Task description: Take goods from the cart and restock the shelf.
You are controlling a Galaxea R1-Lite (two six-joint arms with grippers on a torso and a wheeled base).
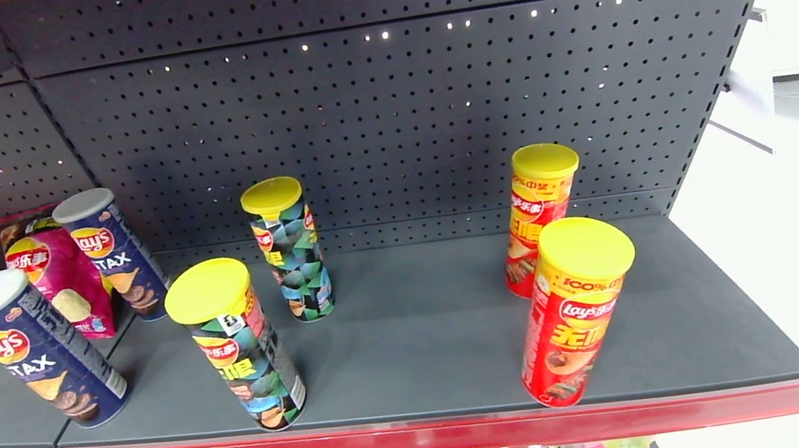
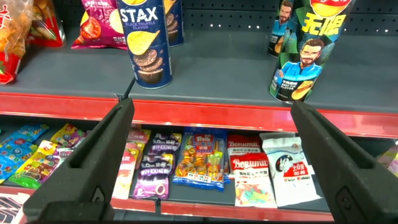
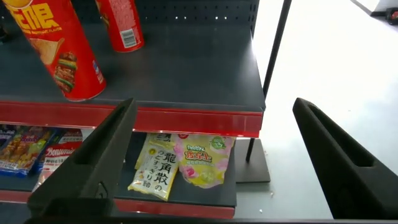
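Note:
The dark grey shelf (image 1: 424,345) with a red front lip holds several chip cans. Two red cans with yellow lids stand at the right, one near the front (image 1: 576,308) and one behind it (image 1: 540,212). Two dark patterned cans with yellow lids stand in the middle, front (image 1: 237,344) and back (image 1: 289,247). Two navy cans with grey lids stand at the left (image 1: 34,349) (image 1: 113,252). My left gripper (image 2: 208,165) is open, low in front of the shelf lip (image 2: 205,114), with nothing between its fingers. My right gripper (image 3: 214,162) is open and holds nothing, below the front red can (image 3: 59,50).
Bagged snacks (image 1: 59,276) lie at the shelf's far left. A lower shelf holds rows of candy and snack packets (image 2: 199,158) (image 3: 180,162). Free shelf room lies between the patterned and red cans. The shelf ends at the right with a post (image 3: 273,56) and open floor.

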